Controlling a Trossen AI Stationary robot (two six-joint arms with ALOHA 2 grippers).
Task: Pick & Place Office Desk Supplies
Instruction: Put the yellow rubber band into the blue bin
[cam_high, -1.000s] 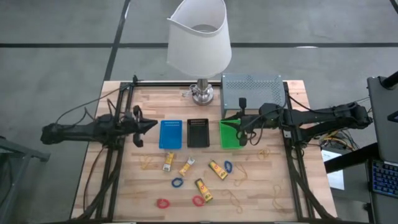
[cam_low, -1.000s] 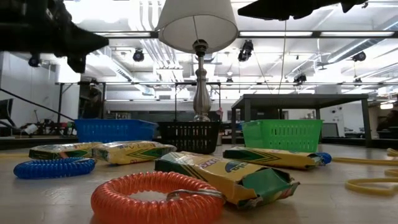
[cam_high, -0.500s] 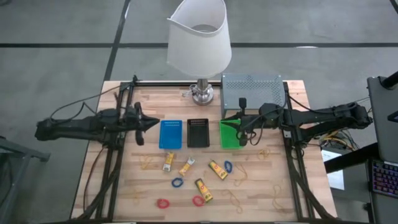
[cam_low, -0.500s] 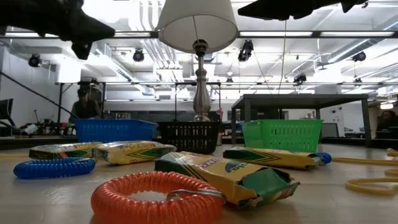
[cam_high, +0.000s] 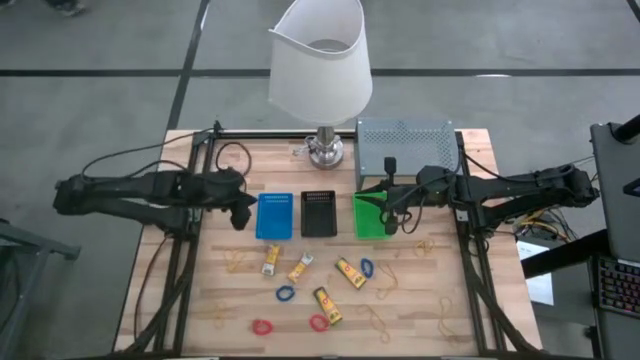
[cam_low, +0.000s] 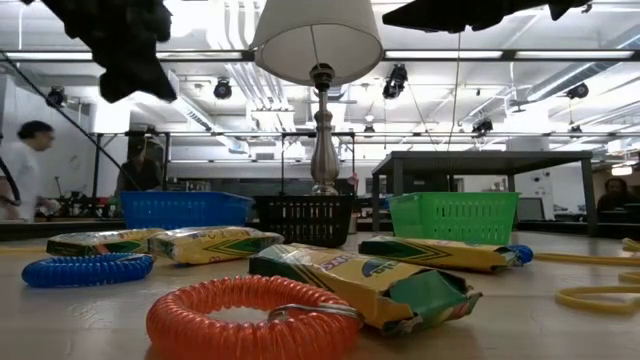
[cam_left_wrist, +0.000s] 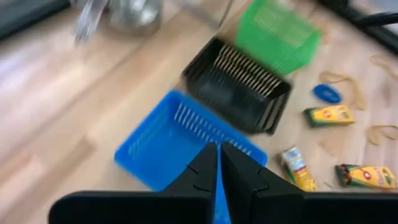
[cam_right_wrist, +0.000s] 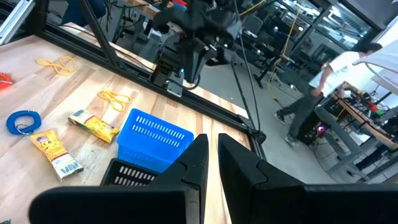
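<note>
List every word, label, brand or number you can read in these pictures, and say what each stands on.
None can be read for certain.
Yellow packets: dark lettering along the side, too blurred to read.
Blue tray, black tray, green tray: no text visible.

Packets (cam_high: 300, 268), rings (cam_high: 285, 294) before trays (cam_high: 316, 213) (lamp (cam_high: 323, 150) behind).

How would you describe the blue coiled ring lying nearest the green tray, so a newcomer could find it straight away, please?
Start at the green tray, the rightmost of the three trays in front of the lamp. On the wooden table just in front of it lies a blue coiled ring, right beside a yellow crayon packet. The other blue ring lies farther left, and the remaining rings are red.
</note>
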